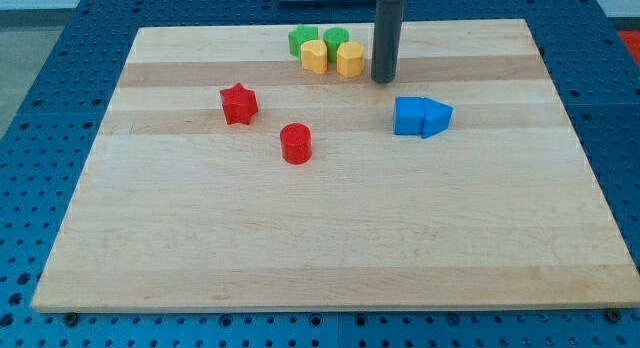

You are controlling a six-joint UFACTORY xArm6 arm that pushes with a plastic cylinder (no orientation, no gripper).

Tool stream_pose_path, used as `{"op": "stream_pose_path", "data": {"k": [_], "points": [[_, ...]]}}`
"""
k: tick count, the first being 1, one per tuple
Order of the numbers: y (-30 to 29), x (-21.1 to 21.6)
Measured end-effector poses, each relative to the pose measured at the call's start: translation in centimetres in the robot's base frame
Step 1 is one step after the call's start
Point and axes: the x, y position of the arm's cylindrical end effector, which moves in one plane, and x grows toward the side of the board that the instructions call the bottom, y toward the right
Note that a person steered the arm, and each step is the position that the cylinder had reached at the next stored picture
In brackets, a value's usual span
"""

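My tip [382,80] rested on the wooden board [320,238] near the view's top, just to the view's right of the yellow hexagonal block [350,59], close beside it; contact could not be confirmed. No gripper was fitted, only the rod. A second yellow block [315,56] sat close beside the first, with two green blocks [303,38] [336,37] directly behind them. The blue cube [408,116] and blue wedge [437,117] lay touching, below-right of my tip. The red star [239,104] and red cylinder [296,143] sat apart, toward the view's left.
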Motion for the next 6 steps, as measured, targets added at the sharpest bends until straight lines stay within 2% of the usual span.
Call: {"op": "stream_pose_path", "data": {"k": [1,3,4,6], "points": [[1.6,-1.7],[1.3,-8.0],[-0.4,-8.1],[-1.0,-4.7]]}}
